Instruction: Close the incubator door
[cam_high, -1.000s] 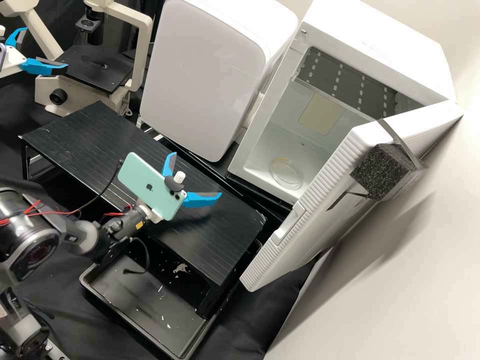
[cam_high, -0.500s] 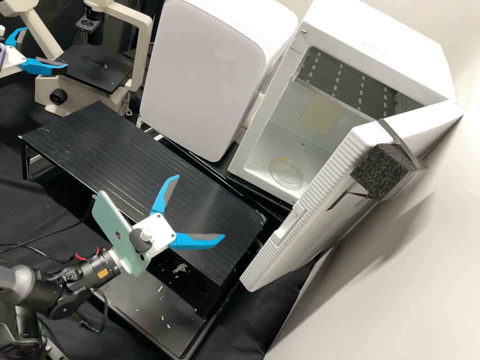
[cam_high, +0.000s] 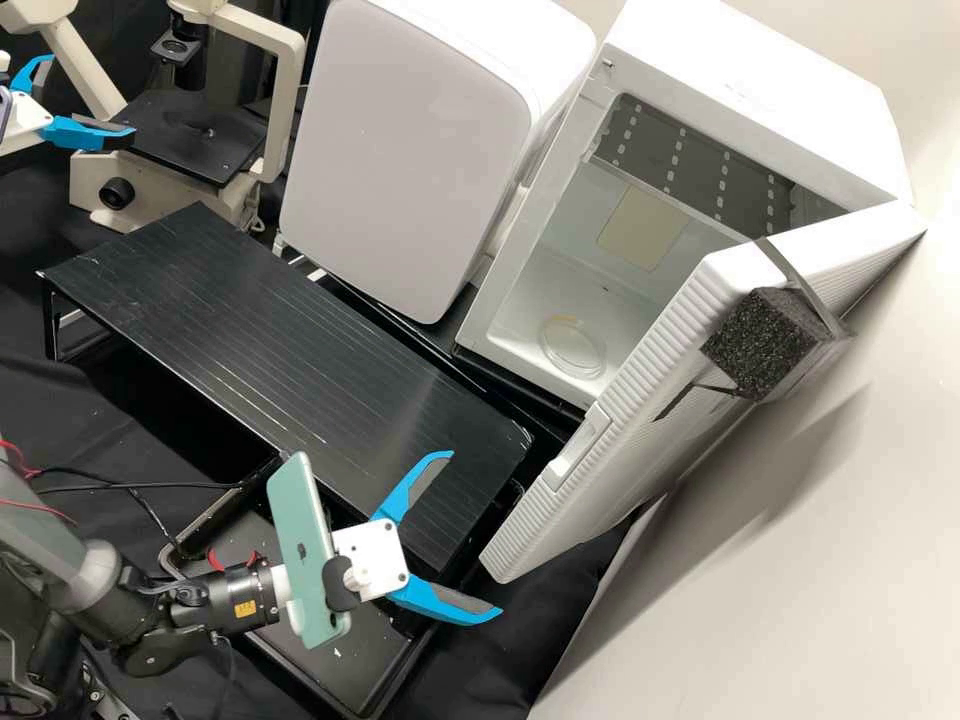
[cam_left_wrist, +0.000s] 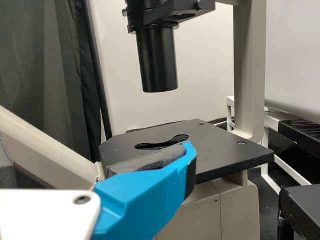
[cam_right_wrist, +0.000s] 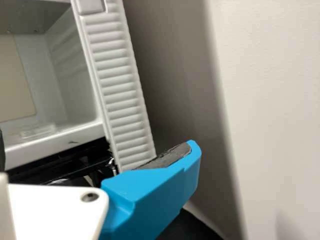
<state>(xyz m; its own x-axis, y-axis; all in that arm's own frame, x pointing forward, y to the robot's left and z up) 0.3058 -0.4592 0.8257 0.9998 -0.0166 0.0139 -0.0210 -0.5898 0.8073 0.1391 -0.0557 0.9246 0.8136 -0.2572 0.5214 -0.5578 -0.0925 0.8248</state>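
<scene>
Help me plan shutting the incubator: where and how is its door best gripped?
Probably the ribbed free edge of the door, near the bottom corner, the right gripper coming from the side of the stand with jaws astride. The door stands wide open; that edge is slim beside its broad faces, and the foam block sits farther up.

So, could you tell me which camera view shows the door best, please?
The high view: it shows the door standing open from the incubator, with its handle and foam block. The right wrist view gives a closer look at part of the ribbed side.
</scene>
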